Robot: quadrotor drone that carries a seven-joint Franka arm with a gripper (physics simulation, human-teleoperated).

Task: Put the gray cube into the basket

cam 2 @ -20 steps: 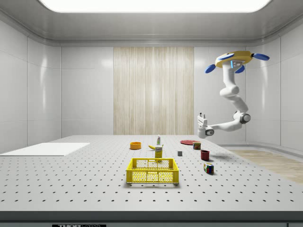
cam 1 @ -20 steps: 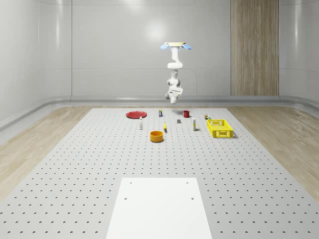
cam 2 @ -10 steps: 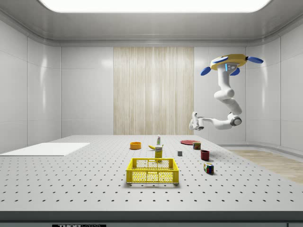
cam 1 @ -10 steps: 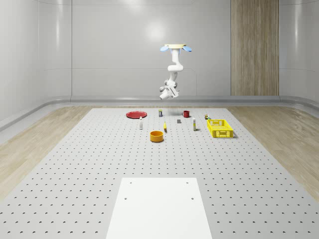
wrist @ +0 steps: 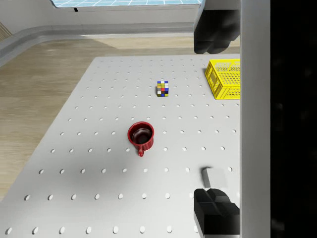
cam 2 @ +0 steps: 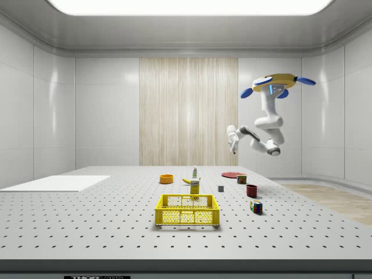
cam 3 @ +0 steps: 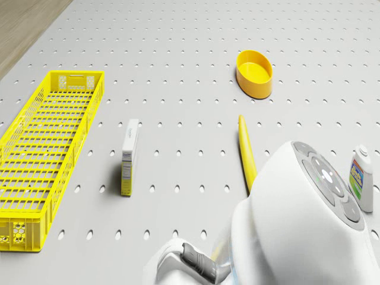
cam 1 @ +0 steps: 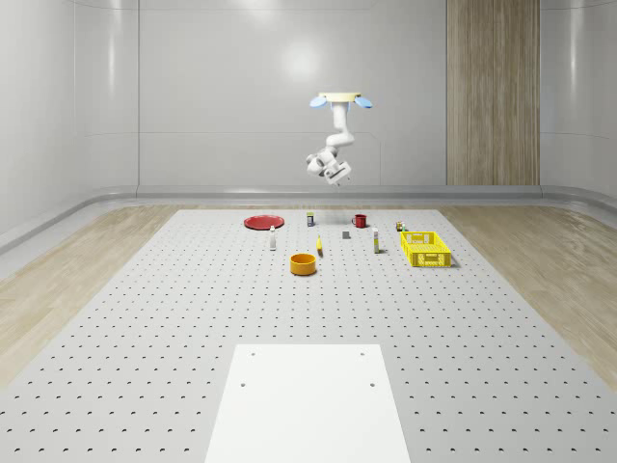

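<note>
1. Gray cube (wrist: 214, 175) sits on the table (wrist: 99, 163), near the red mug (wrist: 141, 136) and well apart from the yellow basket (wrist: 225, 78). In the side view the cube (cam 2: 221, 188) is free, with nothing touching it, so the task is not yet started on the object itself.
2. Compared with one second ago, the drone (cam 2: 273, 84) has come toward the side view's left and a little lower. It hovers high over the far part of the table, above the mug and the red plate (cam 1: 262, 222).
3. The arm has folded: the elbow now hangs below the drone, and the hand (cam 2: 232, 139) is raised and drawn closer to the body than before.
4. In the wrist view the two fingers (wrist: 215, 208) stand apart with nothing between them, and the cube lies just beside the lower finger in the picture.
5. My judgement: the robot is lining up over the cube. The approach goes well, but a long descent remains before any grasp.
</note>
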